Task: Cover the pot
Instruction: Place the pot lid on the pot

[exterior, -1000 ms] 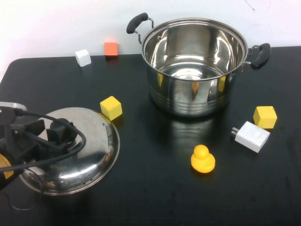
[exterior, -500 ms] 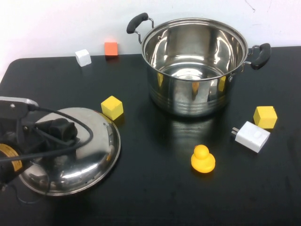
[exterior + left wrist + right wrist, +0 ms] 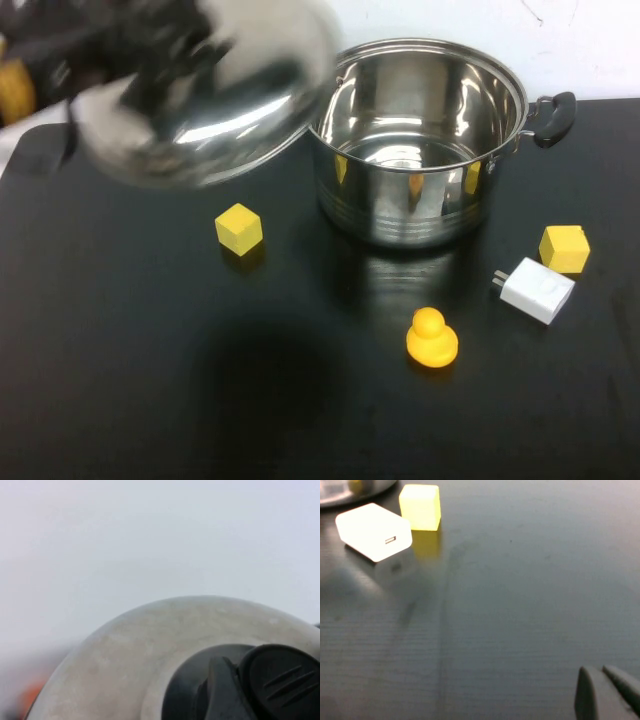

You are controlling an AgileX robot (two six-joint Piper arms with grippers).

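Hanging in the air just beside the pot's (image 3: 415, 140) rim, the domed lid (image 3: 215, 95) has come up off the tabletop (image 3: 200, 380), so only the setting-down remains. The left gripper (image 3: 150, 50) is clenched on the lid's black knob (image 3: 240, 690), arm raised beyond the yellow cube (image 3: 238, 228). The right gripper (image 3: 607, 692) hovers well above the table, away from the white charger (image 3: 374, 530), fingers together.

lid (image 3: 215, 100) motion-blurred, hiding pot (image 3: 415, 150) left handle
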